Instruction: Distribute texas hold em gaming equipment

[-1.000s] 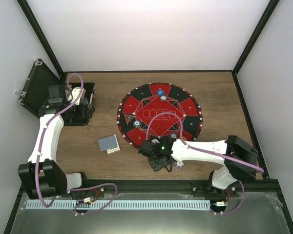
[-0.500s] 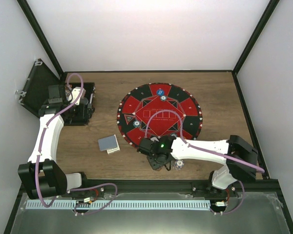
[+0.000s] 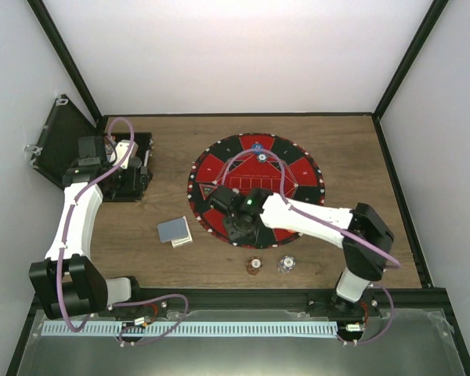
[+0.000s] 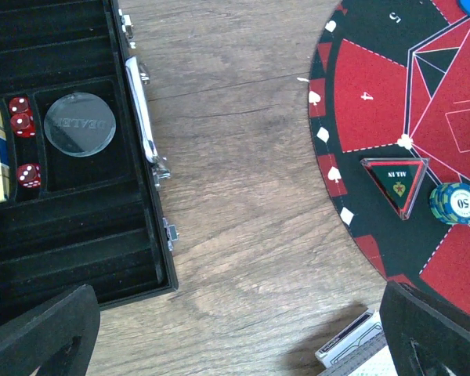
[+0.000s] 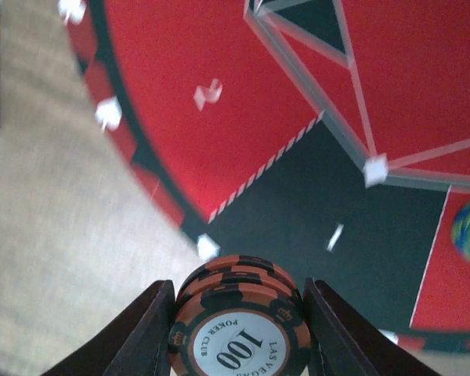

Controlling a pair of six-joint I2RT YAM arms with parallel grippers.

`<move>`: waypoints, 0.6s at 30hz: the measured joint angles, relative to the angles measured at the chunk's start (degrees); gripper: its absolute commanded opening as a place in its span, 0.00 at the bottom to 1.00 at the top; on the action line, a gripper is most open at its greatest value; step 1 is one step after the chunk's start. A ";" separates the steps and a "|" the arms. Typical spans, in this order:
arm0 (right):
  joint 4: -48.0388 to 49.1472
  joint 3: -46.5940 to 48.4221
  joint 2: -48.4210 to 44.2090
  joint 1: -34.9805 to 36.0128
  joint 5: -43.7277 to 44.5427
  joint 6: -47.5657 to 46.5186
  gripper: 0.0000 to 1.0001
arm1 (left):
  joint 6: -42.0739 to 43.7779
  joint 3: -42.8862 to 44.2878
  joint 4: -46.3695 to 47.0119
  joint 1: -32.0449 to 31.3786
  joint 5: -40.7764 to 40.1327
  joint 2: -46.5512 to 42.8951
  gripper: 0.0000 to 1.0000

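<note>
A stack of reddish-orange chips marked 100 (image 5: 236,345) sits pinched between the two fingers of the right gripper (image 5: 239,313), which is closed on its sides. The gripper hangs over the near-left rim of the round red-and-black mat (image 3: 298,168); the stack is held clear of the mat.

On the table (image 3: 172,149) near of the mat lie a dark red chip stack (image 3: 253,265) and, just to its right, a whitish chip stack (image 3: 287,265). A teal chip stack (image 4: 457,204) rests on the mat beside a triangular all-in marker (image 4: 395,182), and a blue button (image 3: 256,146) sits at the mat's far edge. The grey-blue cards (image 3: 175,231) lie on the table left of the mat.

The left gripper (image 4: 235,337) has its fingers spread wide, holding nothing, by the right edge of the open black case (image 4: 94,235).
</note>
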 measured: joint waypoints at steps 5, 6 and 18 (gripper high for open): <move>4.63 5.33 7.45 -6.34 -1.01 -4.22 0.31 | 0.02 0.00 -0.02 0.00 0.04 0.00 1.00; 5.35 6.91 9.62 -7.19 -1.33 -5.07 0.31 | 0.02 0.00 -0.04 0.00 0.04 0.00 1.00; 9.70 15.85 26.05 -7.63 -4.28 -8.37 0.27 | 0.00 0.02 -0.39 0.00 0.39 0.00 1.00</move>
